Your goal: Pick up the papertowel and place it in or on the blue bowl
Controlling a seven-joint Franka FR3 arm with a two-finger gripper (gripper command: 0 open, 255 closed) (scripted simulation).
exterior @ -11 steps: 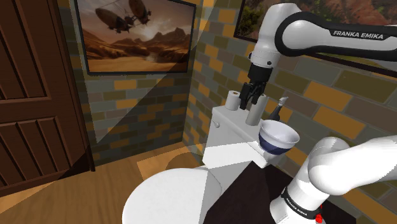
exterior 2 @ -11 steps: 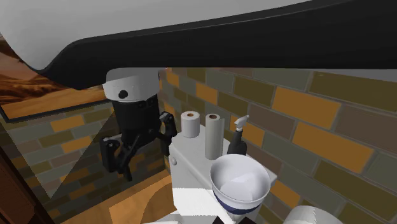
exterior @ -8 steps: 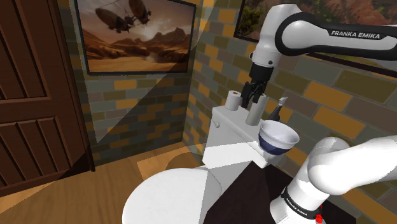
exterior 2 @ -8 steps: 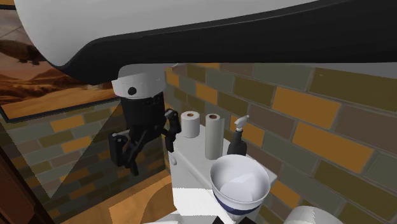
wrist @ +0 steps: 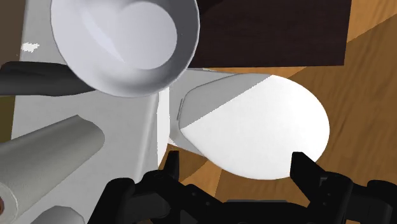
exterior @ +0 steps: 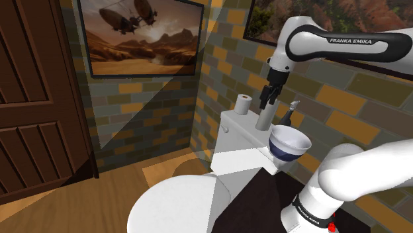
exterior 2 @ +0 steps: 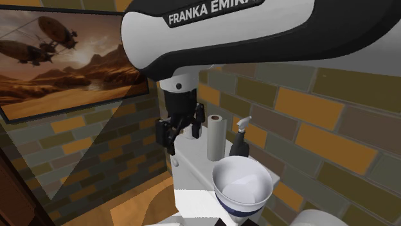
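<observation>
A black two-finger tool (exterior: 267,100) hung above a white toilet tank (exterior: 231,132), its fingers spread wide apart and holding nothing. The papertowel (exterior: 264,119), a tall pale grey roll, stood upright on the tank lid. In the shoulder view it was just beneath the tool. In the wrist view it lay off to one side of the fingers, not between them.

Judged from that, a descent from here could land a finger on the roll's top or rim and tip it off the tank.

Neighbours crowded the grasp. A shorter toilet roll (exterior: 244,104) stood on one side and a dark spray bottle (exterior: 289,112) on the other. The white bowl (exterior: 288,141), banded in blue, sat just beside them. A wide-open finger might knock any of these. Below lay the toilet lid (exterior: 171,202) and a wooden floor (exterior: 112,190).
</observation>
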